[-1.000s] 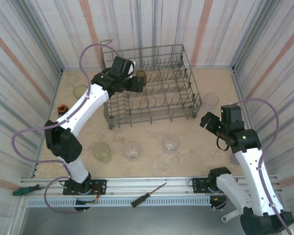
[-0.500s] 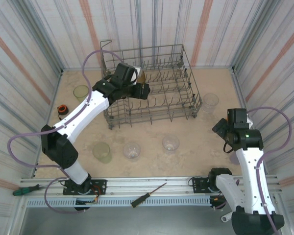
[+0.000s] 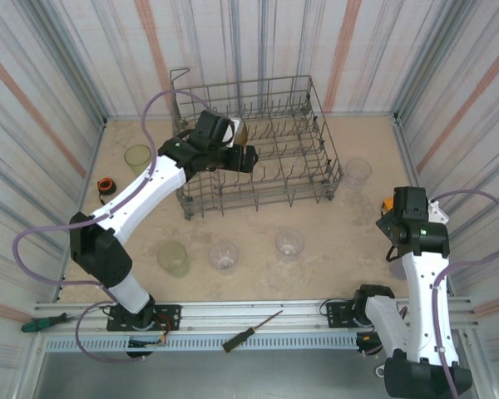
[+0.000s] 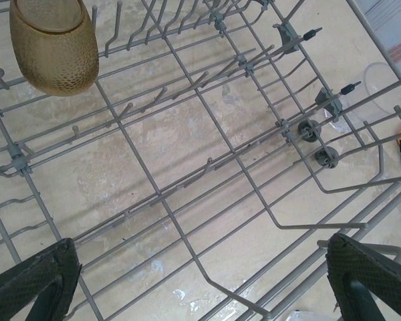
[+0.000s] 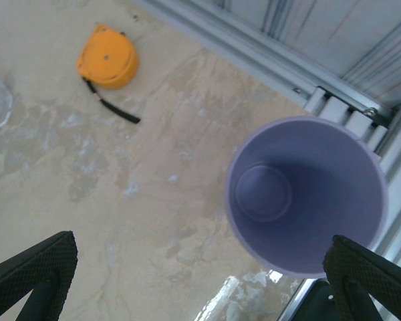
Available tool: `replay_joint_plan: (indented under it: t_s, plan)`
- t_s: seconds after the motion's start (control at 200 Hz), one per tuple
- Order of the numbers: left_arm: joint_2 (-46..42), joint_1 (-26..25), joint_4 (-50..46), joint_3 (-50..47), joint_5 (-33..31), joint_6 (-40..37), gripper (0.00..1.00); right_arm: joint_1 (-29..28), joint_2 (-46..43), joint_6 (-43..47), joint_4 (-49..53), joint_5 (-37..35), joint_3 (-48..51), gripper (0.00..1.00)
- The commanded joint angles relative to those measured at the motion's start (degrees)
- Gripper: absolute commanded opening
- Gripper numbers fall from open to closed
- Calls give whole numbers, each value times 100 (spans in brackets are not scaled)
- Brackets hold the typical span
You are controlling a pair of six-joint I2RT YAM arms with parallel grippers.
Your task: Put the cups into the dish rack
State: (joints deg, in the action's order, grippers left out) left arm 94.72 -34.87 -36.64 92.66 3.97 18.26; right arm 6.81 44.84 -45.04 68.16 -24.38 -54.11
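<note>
The left end effector [image 4: 200, 287] hangs open over the dish rack [image 3: 266, 193] near its amber cup [image 4: 53, 43], while the right end effector [image 5: 200, 277], right of the rack, gapes above the lilac cup [image 5: 304, 197], likely to grasp it

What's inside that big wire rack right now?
One amber-brown cup sits among the tines toward the back left of the dish rack. The other rows that show are bare. The open left gripper hovers above it, and its arm hides part of the left side from above.
</note>
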Motion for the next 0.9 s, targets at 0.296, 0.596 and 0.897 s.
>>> replay_joint_plan:
  t_s: [0.296,0.596,0.897]
  plan:
    - [528,-129,-532,1192,279,256,98,443,350,-403,-221,-282,385,99]
    - [458,-257,-592,1051,19,266,99,663,652,-270,-1002,160,846,97]
    - [437,-257,-574,931,-51,99,99,706,1095,-76,-1186,-119,806,66]
